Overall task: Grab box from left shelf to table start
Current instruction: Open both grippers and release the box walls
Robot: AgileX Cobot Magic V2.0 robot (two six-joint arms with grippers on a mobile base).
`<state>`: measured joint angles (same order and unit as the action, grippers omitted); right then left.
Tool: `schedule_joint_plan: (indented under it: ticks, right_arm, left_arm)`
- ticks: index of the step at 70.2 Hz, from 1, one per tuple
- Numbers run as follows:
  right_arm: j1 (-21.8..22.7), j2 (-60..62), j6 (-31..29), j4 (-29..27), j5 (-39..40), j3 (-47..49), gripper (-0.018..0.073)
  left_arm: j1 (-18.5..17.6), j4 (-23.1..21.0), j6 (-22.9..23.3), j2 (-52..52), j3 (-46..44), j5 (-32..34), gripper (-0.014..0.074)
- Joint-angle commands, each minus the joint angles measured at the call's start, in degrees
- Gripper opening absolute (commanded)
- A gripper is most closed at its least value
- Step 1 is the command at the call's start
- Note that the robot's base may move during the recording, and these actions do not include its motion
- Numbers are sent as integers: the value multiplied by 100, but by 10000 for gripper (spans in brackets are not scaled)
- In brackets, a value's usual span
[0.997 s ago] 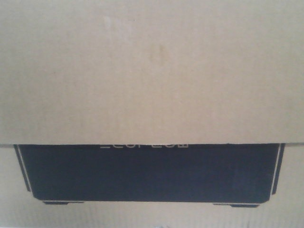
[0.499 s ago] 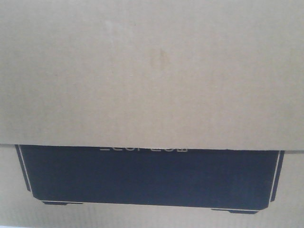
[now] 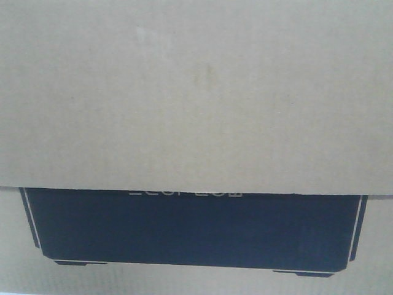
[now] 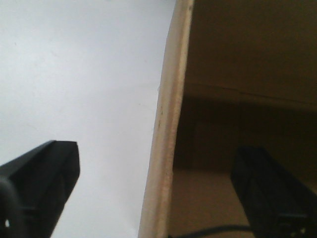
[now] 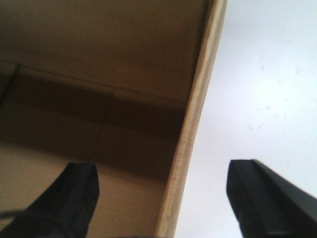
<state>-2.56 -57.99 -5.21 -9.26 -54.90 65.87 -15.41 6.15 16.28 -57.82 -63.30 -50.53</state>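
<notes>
The brown cardboard box (image 3: 196,92) fills the front view, with its black printed panel (image 3: 190,227) and small white lettering low in the frame. My left gripper (image 4: 156,193) is open and straddles the box's left wall (image 4: 168,119): one finger (image 4: 47,186) is outside and the other (image 4: 265,191) is inside the box. My right gripper (image 5: 166,198) is open and straddles the right wall (image 5: 195,109): one finger (image 5: 74,198) is inside and the other (image 5: 262,196) is outside. The left shelf is out of view.
A plain white surface (image 4: 74,74) lies outside the box's left wall, and another (image 5: 267,89) lies outside the right wall. The box blocks everything else in the front view.
The box's flap edge and black panel have shifted slightly down in the front view, more so on the right side.
</notes>
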Motion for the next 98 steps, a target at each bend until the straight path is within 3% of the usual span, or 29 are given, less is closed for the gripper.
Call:
schedule_joint_plan:
  ticks: [1, 9, 20, 26, 41, 59, 76, 98]
  right_arm:
    - [0, 430, 79, 6, 113, 291, 565]
    - [0, 922, 98, 6, 27, 197, 393]
    - [0, 1833, 93, 11, 153, -317, 33]
    - [0, 2397, 93, 50, 341, -846, 69]
    - [0, 3904, 93, 317, 935, -2300, 66]
    - [0, 5144, 93, 650, 1647, -3600, 66]
    - [0, 5239, 93, 663, 2019, -3869, 66]
    - [0, 5239, 93, 663, 1815, -3869, 66]
  left_arm:
    - [10, 72, -296, 565, -155, 316, 408]
    - [10, 128, -486, 1076, -105, 232, 265]
    - [10, 194, -728, 1880, 439, 244, 17]
    - [10, 319, -743, 2362, 970, 364, -107]
    - [10, 356, -743, 3207, 2282, 808, -95]
    - [10, 356, -743, 3774, 3080, 1415, -95]
    - [10, 356, -743, 3788, 3138, 1416, -99]
    - [10, 356, -743, 3788, 3138, 1416, -99]
